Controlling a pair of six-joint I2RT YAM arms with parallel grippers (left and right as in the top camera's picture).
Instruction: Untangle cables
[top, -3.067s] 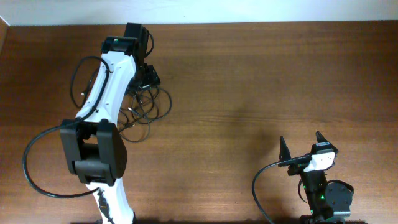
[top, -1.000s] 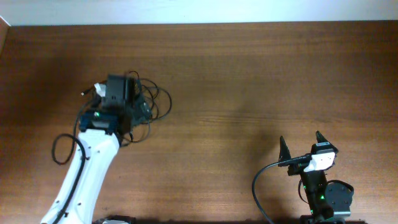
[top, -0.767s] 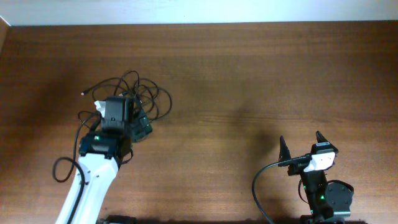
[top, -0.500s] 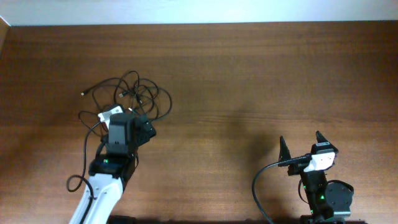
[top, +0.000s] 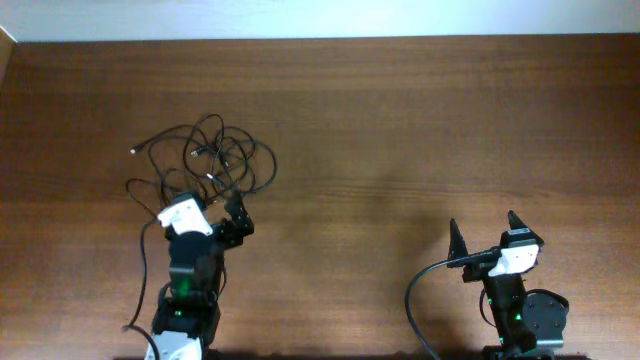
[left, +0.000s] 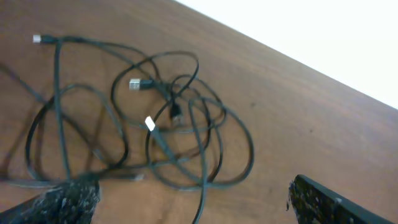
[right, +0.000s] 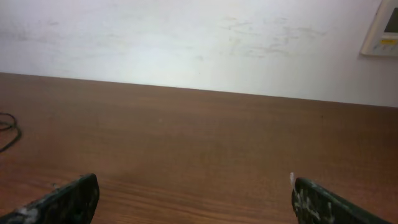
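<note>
Brown wooden table (top: 400, 120) against a white wall (right: 186, 37) bearing a beige panel (right: 380, 28).

Both arms on my screen are black housings with a white cap (top: 182, 213) near the wrist. The left arm (top: 190, 275) has a small green light (top: 183, 291) on its dark body. The right arm (top: 512, 295) has one too, beside a round black base (top: 545, 318), and a thick black cable (top: 411, 300) loops off it. The left gripper (left: 189, 208) has black wedge-shaped fingers (left: 65, 200) speckled with pale flecks. The right gripper (right: 193, 202) looks the same.
</note>
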